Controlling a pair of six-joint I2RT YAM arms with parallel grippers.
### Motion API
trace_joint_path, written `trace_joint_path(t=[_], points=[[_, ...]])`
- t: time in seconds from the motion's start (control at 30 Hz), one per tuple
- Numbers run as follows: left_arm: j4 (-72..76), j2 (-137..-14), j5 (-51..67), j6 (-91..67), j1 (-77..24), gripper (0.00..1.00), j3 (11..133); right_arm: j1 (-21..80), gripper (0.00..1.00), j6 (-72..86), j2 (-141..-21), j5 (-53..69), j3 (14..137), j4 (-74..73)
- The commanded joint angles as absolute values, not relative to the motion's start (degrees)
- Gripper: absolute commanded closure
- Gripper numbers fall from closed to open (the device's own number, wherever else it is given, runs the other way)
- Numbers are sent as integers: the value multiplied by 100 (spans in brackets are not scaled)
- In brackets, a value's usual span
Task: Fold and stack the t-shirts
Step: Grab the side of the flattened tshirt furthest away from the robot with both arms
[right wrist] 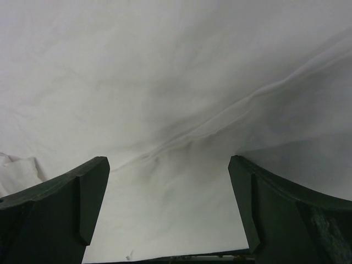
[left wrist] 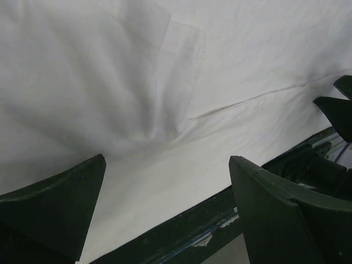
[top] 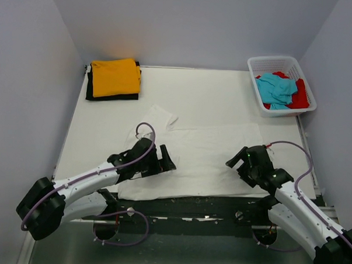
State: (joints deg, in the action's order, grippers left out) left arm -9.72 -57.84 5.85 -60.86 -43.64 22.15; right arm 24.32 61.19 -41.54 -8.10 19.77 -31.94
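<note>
Closest to us, at the near edge of the table, both arms are reaching forward over a large white short-sleeved cloth t-shirt (top: 213, 154), which is lying flat on the white tabletop (top: 224, 93) just beyond the dark front strip (top: 190, 206). We are seeing its long axis running side to side, parallel to that near edge, with one short sleeve poking out toward the far side near its left end; which end is carrying the collar we cannot tell. The left gripper (top: 162, 159) is poised over the shirt's left part with its dark wedge-shaped fingers (left wrist: 60, 203) standing wide apart and gripping nothing. In the left wrist view the fabric is bunching into soft radiating creases beneath them, with a stitched hem line crossing to the right. The right gripper (top: 240, 158) is sitting over the shirt's right part, its jaws likewise spread wide and empty. The right wrist view is showing smooth matte fabric with one long shallow fold running diagonally. At the far left corner a folded orange t-shirt (top: 114, 76) is resting squarely on a folded black t-shirt (top: 93, 92). At the far right a white plastic lattice basket (top: 253, 74) is holding a crumpled turquoise t-shirt (top: 277, 89) on top of a red t-shirt (top: 301, 98).
</note>
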Motion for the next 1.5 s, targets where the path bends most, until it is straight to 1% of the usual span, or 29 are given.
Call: trace_joint_path(t=[0.0, 0.1, 0.23, 0.3, 0.4, 0.5, 0.53, 0.6, 0.73, 0.8, 0.93, 1.03, 1.2, 1.47], points=[[-1883, -6054, -307, -5370, -4335, 1, 3434, 2443, 0, 5787, -4062, -1226, 2481, -3185], [-2175, -6360, -494, -5113, -3926, 1, 4217, 2443, 0, 5599, -4126, -1658, 2730, -2865], [-2189, -7216, -269, -4617, -3022, 1, 5229, 2438, 0, 5656, -4337, -2243, 2854, -2710], [-2031, -7848, -184, -4513, -2610, 1, 5697, 2442, 0, 5654, -4447, -2335, 2816, -2519], [-2001, -8851, 387, -4417, -2024, 1, 6684, 2443, 0, 5507, -4627, -2245, 2746, -2178], [-2463, -10004, 324, -4395, -1618, 2, 7818, 2431, 0, 5308, -4823, -2266, 2805, -2039], [-2601, -10332, 502, -4355, -1485, 2, 8221, 2436, 0, 5258, -4869, -2300, 2844, -2035], [-2676, -10891, 740, -4430, -1276, 1, 8634, 2437, 0, 5190, -4958, -2383, 2905, -2021], [-2386, -11486, 1375, -4579, -955, 1, 8784, 2432, 0, 5061, -5046, -2420, 2987, -2014], [-2200, -11649, 1417, -4653, -898, 2, 8739, 2433, 0, 5066, -5070, -2477, 2977, -2004], [-2389, -12010, 1477, -4714, -879, 1, 8965, 2430, 0, 5084, -5101, -2470, 2989, -2003], [-2434, -12056, 1506, -4691, -888, 2, 9047, 2428, 0, 5105, -5089, -2473, 2986, -2028], [-2606, -12267, 2033, -4598, -947, 2, 9215, 2430, 0, 5114, -5026, -2562, 2987, -2124], [-4259, -12745, 1795, -3550, -1318, 1, 10333, 2434, 0, 4992, -4722, -2754, 2986, -2314]])
